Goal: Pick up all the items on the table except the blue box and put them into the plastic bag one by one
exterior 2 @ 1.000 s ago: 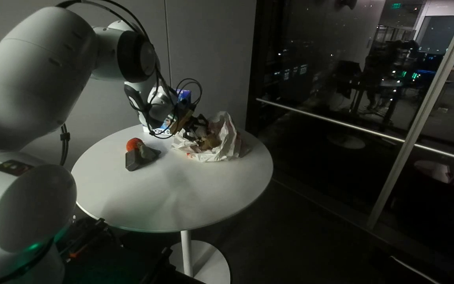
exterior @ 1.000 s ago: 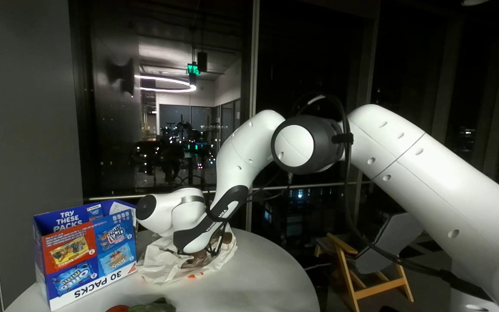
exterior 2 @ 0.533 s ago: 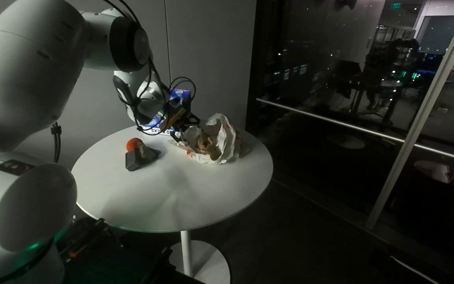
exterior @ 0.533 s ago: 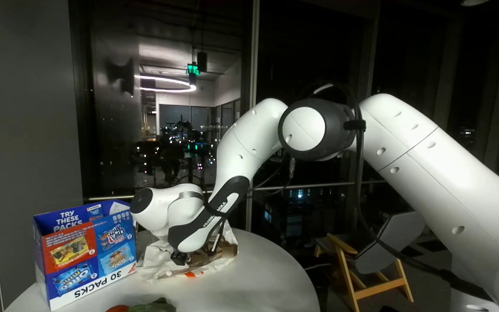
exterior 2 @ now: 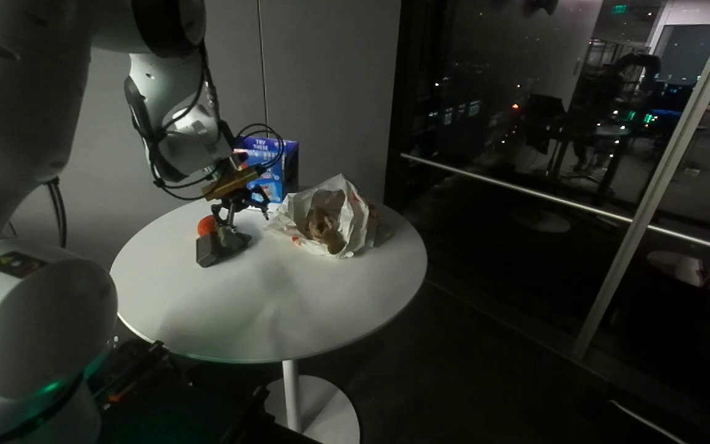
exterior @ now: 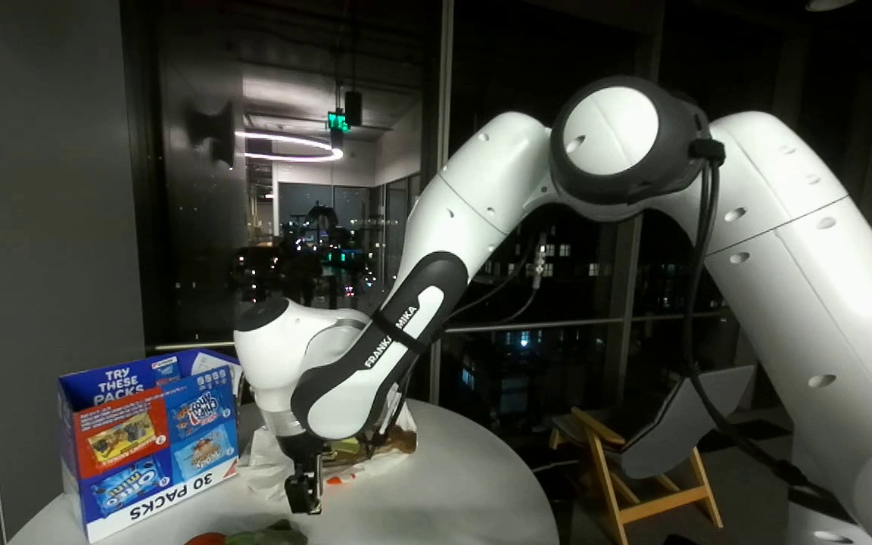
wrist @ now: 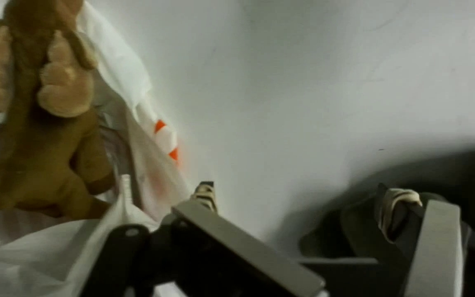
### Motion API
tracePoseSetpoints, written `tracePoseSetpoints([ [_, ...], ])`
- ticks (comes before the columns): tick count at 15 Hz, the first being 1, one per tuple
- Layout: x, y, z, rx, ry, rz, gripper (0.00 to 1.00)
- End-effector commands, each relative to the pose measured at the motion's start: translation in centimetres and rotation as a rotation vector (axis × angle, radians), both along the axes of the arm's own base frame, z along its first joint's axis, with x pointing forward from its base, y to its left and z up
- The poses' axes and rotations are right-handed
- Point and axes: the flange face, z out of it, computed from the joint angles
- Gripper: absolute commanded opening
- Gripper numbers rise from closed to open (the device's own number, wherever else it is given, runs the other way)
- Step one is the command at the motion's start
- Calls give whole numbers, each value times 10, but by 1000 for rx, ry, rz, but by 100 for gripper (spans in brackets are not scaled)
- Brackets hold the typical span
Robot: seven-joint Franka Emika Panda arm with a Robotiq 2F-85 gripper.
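The white plastic bag (exterior 2: 355, 206) lies with its mouth open; it also shows in the wrist view (wrist: 118, 70). A brown plush toy (wrist: 43, 144) lies in its mouth, also in an exterior view (exterior 2: 323, 229). My gripper (wrist: 300, 202) is open and empty, fingers wide apart. In an exterior view the gripper (exterior 2: 248, 221) hangs just over a green item (exterior 2: 230, 238); I cannot tell if it touches. Beside that stand an orange-red round item (exterior 2: 206, 226) and a dark grey block (exterior 2: 206, 250). In the wrist view the right finger overlaps the dark green item (wrist: 365, 231).
The blue snack box (exterior: 152, 446) stands at the table's edge by the wall, behind the gripper in an exterior view (exterior 2: 272, 161). The round white table (exterior 2: 281, 308) has its rim near the arm base. A chair (exterior: 633, 454) stands beyond the table.
My gripper has moved away from the bag to over the green item and now points more downward. The brown toy stays in the bag's mouth. The other items have not moved.
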Motion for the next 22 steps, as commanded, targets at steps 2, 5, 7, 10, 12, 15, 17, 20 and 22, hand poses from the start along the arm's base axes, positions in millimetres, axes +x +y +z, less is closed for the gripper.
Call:
tracePoseSetpoints([
  [2, -68, 1, 27, 142, 132, 138, 100],
  [5, -88, 8, 17, 232, 217, 242, 100],
  [7, -96, 17, 7, 297, 258, 312, 100],
  [10, -100, 30, -4, 393, 265, 428, 100],
  [12, -100, 37, -11, 453, 252, 503, 100],
  [15, -97, 38, -25, 509, 274, 559, 100],
  [17, -95, 35, -36, 507, 273, 576, 100],
  [20, -96, 34, -37, 483, 220, 598, 100],
  [22, -101, 40, -30, 506, 220, 622, 100],
])
